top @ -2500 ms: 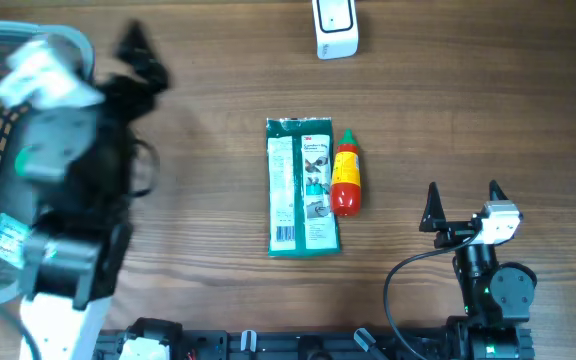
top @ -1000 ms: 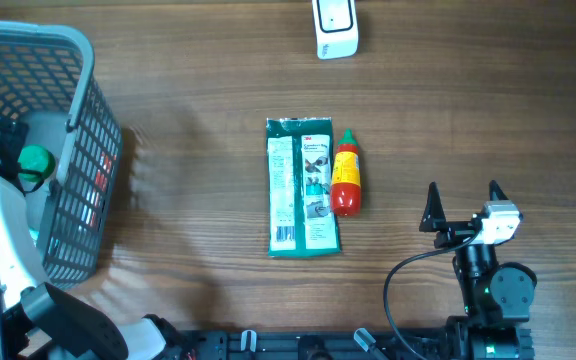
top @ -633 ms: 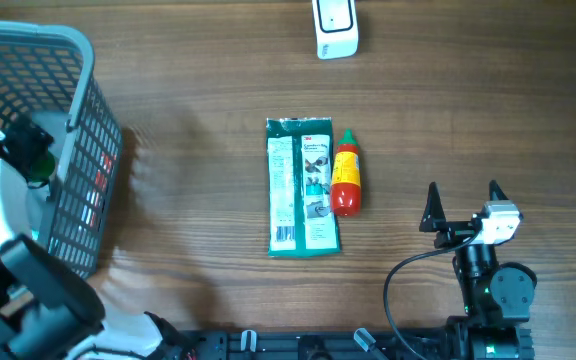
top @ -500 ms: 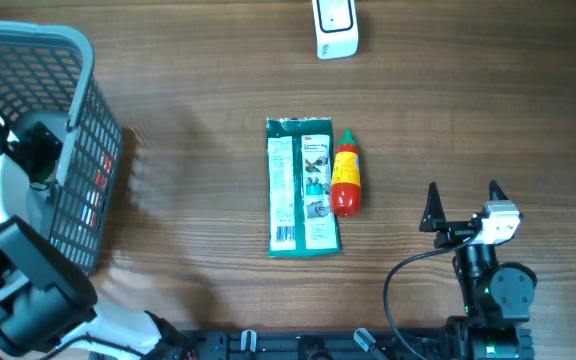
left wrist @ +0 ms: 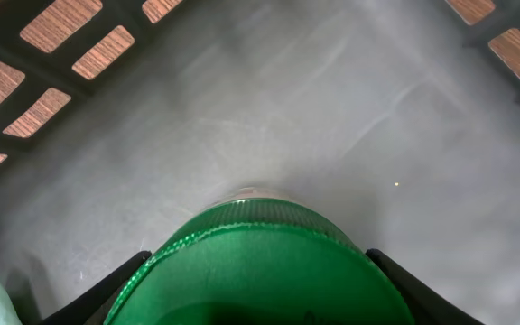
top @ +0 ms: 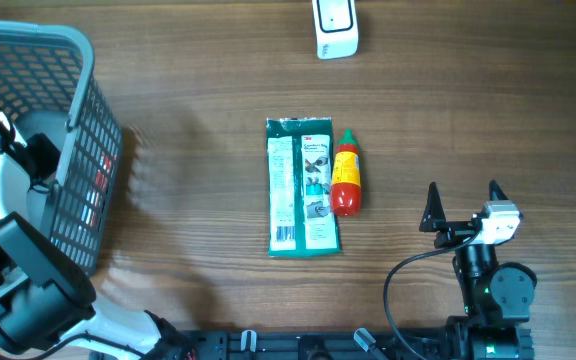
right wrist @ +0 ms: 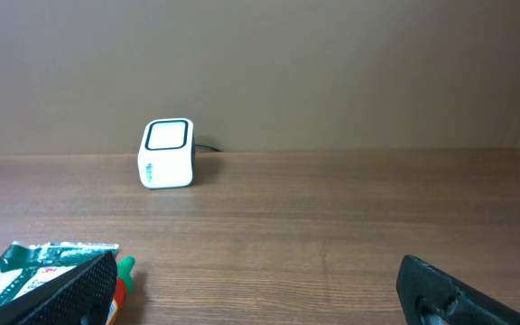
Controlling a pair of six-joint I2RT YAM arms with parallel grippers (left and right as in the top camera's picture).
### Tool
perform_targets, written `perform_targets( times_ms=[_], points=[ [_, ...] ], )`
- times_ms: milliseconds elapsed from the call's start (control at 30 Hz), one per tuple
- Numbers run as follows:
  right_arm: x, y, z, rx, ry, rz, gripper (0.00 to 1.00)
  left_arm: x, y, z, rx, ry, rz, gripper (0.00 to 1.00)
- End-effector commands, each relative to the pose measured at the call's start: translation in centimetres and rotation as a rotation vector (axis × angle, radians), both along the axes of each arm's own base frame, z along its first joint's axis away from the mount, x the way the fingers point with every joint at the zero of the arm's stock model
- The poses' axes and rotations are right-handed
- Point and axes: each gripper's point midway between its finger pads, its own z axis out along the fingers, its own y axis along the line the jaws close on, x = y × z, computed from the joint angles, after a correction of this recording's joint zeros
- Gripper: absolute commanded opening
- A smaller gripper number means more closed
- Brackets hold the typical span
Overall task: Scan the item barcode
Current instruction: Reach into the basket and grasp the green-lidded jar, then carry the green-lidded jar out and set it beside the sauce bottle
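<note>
The left claw (left wrist: 258,291) is down inside the grey basket (top: 86,160), its two dark fingers (left wrist: 97,298) close on either side of a round green cap (left wrist: 258,244). They press on the cap. The cap is ribbed round its edge, shiny on top, and sits just above the basket's pale floor, with brown table showing through the slots in the basket wall. Only the left wrist view shows the cap; from overhead the arm and the basket wall hide it. The right claw (top: 463,190) is wide open and holds nothing, held up near the table's front edge. Overhead also shows a green packet (top: 303,187) lying flat beside a red sauce bottle (top: 345,175), touching or nearly so, and a white scanner (top: 335,27) at the far edge.
</note>
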Motion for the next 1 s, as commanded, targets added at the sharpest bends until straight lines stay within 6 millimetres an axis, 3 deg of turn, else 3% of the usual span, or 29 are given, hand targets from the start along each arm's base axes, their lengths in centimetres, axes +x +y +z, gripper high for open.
perform_targets(
  times_ms=[0,67,167,233,333,400,533,600,667,800,967],
  points=[
    [0.0,0.1,0.0,-0.01,-0.001,0.002,1.0,0.8,1.7,6.7,0.138,-0.102,0.026,0.64],
    [0.0,0.1,0.0,-0.01,-0.001,0.002,1.0,1.3,2.0,10.7,0.188,-0.187,0.038,0.65],
    [0.0,0.1,0.0,-0.01,-0.001,0.002,1.0,1.4,1.8,18.3,0.23,-0.381,0.114,0.65],
    [0.0,0.1,0.0,-0.01,-0.001,0.002,1.0,1.5,0.2,23.2,0.21,-0.531,0.098,0.65],
    [0.0,0.1,0.0,-0.01,-0.001,0.002,1.0,1.4,-2.9,28.0,0.123,-0.718,0.049,0.65],
    [0.0,0.1,0.0,-0.01,-0.001,0.002,0.99,1.1,-7.2,32.7,-0.031,-0.917,-0.038,0.65],
    [0.0,0.1,0.0,-0.01,-0.001,0.002,1.0,-0.1,-16.3,38.6,-0.322,-1.106,-0.38,0.64],
    [0.0,0.1,0.0,-0.01,-0.001,0.002,1.0,-0.9,-20.3,39.3,-0.441,-1.098,-0.512,0.63],
    [0.0,0.1,0.0,-0.01,-0.001,0.002,1.0,-1.1,-23.0,38.8,-0.523,-1.063,-0.592,0.63],
    [0.0,0.1,0.0,-0.01,-0.001,0.002,1.0,-1.3,-30.0,36.0,-0.693,-0.906,-0.751,0.64],
    [0.0,0.1,0.0,-0.01,-0.001,0.002,1.0,-0.9,-37.4,32.0,-0.772,-0.716,-0.861,0.64]
  ],
)
